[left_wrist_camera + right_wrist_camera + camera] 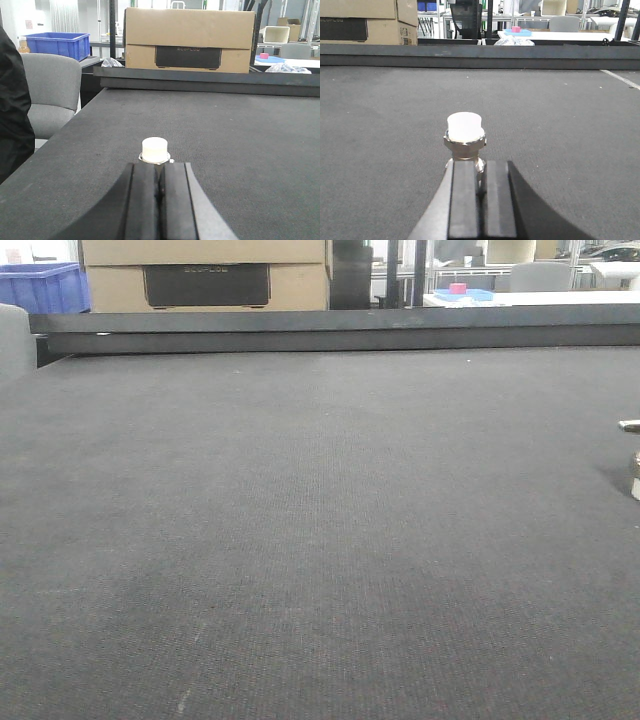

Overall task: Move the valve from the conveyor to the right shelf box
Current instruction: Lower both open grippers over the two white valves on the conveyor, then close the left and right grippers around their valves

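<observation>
Right wrist-mounted view shows the wide conveyor running to its far rail, with the valve standing on the belt just beyond the right fingers, which are pressed together. The left fingers are together too. Lifting it and carrying it to the shelf box, which is out of view, seemingly remain.

The right gripper shows at the near edge, its two dark fingers almost together. The stem of an upright silvery fitting with a white cap sits just beyond their far tips. The dark grey conveyor spreads all around, closed at the far side by a black rail, with a cardboard box behind it at far left.
</observation>
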Motion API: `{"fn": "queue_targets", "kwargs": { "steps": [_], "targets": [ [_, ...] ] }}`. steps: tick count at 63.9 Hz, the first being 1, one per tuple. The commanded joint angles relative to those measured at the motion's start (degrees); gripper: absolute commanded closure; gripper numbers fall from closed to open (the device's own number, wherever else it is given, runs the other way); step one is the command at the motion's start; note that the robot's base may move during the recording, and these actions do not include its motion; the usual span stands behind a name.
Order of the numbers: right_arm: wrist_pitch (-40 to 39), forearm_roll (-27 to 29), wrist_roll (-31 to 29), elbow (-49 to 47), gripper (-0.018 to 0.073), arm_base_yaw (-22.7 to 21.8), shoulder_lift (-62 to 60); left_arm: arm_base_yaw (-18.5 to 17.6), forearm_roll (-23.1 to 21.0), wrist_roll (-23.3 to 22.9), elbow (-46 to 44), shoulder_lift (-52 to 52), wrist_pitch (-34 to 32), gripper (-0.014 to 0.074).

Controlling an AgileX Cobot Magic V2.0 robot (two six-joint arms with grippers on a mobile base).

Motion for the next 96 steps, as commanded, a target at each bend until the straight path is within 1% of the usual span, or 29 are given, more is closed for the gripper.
{"fn": "queue_targets", "kwargs": {
  "steps": [1,4,10,15,18,21,23,26,29,32,37,41,45,49,52,56,61,64,68,70,71,76,80,84,89,92,96],
  "targets": [
    [-2.6,-0.1,0.1,0.0,0.0713,-0.2,-0.2,0.0,-0.3,-0.4,-0.1,-0.3,-1.1,0.0707],
    [-3.2,-0.1,0.1,0.0,0.0713,-0.2,-0.2,0.0,-0.3,-0.4,-0.1,-0.3,-3.5,0.0707],
    [-4.9,-0.1,0.1,0.0,0.0713,-0.2,-0.2,0.0,-0.3,-0.4,-0.1,-0.3,-5.9,0.0707],
    [-6.1,-0.1,0.1,0.0,0.0713,-0.2,-0.2,0.0,-0.3,-0.4,-0.1,-0.3,-10.1,0.0707],
    [-9.1,-0.1,0.1,0.0,0.0713,-0.2,-0.2,0.0,-0.3,-0.4,-0.1,-0.3,-12.2,0.0707],
    [-12.8,-0.1,0.1,0.0,0.0713,-0.2,-0.2,0.0,-0.3,-0.4,-0.1,-0.3,-12.4,0.0707],
    [-13.8,-0.1,0.1,0.0,0.0713,-0.2,-0.2,0.0,-0.3,-0.4,-1.1,-0.3,-12.2,0.0707],
    [-13.8,-0.1,0.1,-0.7,0.0713,-0.2,-0.2,0.0,-0.3,-0.4,-3.2,-0.3,-10.3,0.0707],
    [-11.7,0.0,0.1,-3.5,0.0713,-0.2,-0.2,0.0,-0.3,-0.4,-6.6,-0.3,-7.7,0.0707],
    [-7.7,0.1,0.1,-6.8,0.0713,-0.2,-0.2,0.0,-0.3,-0.4,-10.7,0.4,-3.6,0.0707],
    [-1.1,0.1,0.1,-14.0,0.0708,-0.2,-0.2,0.0,1.0,-0.4,-17.8,3.4,5.5,0.0707],
    [3.2,0.1,0.1,-19.0,0.0672,-0.2,0.7,0.0,1.5,-0.4,-23.4,7.0,10.5,0.0693],
    [5.6,0.1,0.1,-22.8,0.0596,-0.2,3.0,0.0,1.6,-0.4,-28.2,10.9,14.5,0.0637],
    [6.1,0.1,0.1,-26.1,0.0477,-0.2,6.4,0.0,1.6,-0.4,-32.4,14.9,16.6,0.0550],
    [6.1,0.1,0.1,-27.8,0.0394,-0.2,8.6,0.0,1.6,-0.4,-35.6,17.9,17.6,0.0455],
    [6.1,0.1,0.1,-29.3,0.0255,-0.2,11.9,0.0,1.6,-0.4,-38.1,21.6,18.4,0.0353],
    [6.0,0.0,0.1,-30.0,0.0120,-0.2,16.2,0.0,1.6,-0.4,-41.0,25.7,19.6,0.0202],
    [5.5,-0.3,0.1,-30.0,0.0051,-0.2,18.1,0.0,1.1,-0.4,-42.3,28.4,20.6,0.0116],
    [4.9,-1.1,0.1,-30.1,-0.0003,-0.2,21.0,-0.3,-0.2,-0.4,-43.3,30.3,21.3,0.0027],
    [5.1,-1.1,0.1,-30.6,-0.0010,-0.2,22.6,-0.9,-0.5,-0.4,-43.7,31.0,21.3,-0.0018],
    [5.3,-1.1,0.1,-31.1,-0.0008,-0.2,23.2,-1.2,-0.6,-0.4,-43.8,31.4,21.3,-0.0024],
    [9.7,-1.1,0.1,-34.2,0.0013,-0.2,26.7,-2.8,-1.3,-0.4,-44.4,32.6,21.6,-0.0005],
    [16.1,-1.1,0.0,-39.3,0.0034,-0.2,31.2,-4.0,-1.3,-0.4,-44.4,33.3,21.6,-0.0003],
    [23.6,-1.1,-1.6,-44.6,0.0055,0.1,35.9,-4.8,-1.3,-0.4,-44.4,33.6,21.7,-0.0003],
    [30.5,-1.1,-3.4,-51.5,0.0063,1.2,42.4,-5.6,-1.3,-0.4,-44.4,33.8,21.7,-0.0003],
    [35.0,-1.1,-4.6,-55.8,0.0063,2.2,46.4,-5.7,-1.3,-0.4,-44.4,33.8,21.7,-0.0003],
    [41.2,-1.1,-4.7,-60.9,0.0063,3.1,52.0,-5.7,-1.3,-0.4,-44.4,33.8,21.7,-0.0003]
  ]
}}
